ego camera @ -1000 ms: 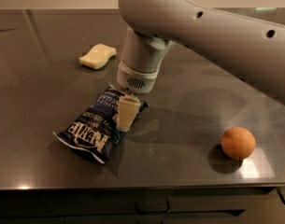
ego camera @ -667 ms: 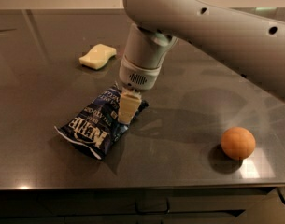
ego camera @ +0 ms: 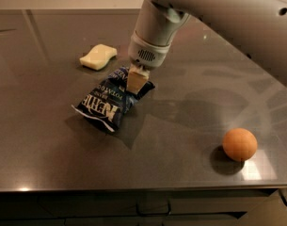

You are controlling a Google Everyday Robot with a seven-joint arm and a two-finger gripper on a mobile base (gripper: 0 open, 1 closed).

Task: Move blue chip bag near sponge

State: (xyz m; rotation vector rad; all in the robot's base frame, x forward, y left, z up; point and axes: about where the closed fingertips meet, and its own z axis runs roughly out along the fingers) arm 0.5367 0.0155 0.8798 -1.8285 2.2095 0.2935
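Gripper (ego camera: 135, 84) low over the dark table (ego camera: 49, 140), a little left of centre. My jaws are pinching the upper right end of the blue chip bag (ego camera: 107, 105). One cream finger (ego camera: 136, 79) shows in front of the crinkled foil. Bag slants down and left from my grip, its lower end on the table, white lettering facing up. Sponge (ego camera: 98, 56) lies near, up and left of the bag, not touching it. Orange ball (ego camera: 240, 144) well apart, far right, near the front edge.
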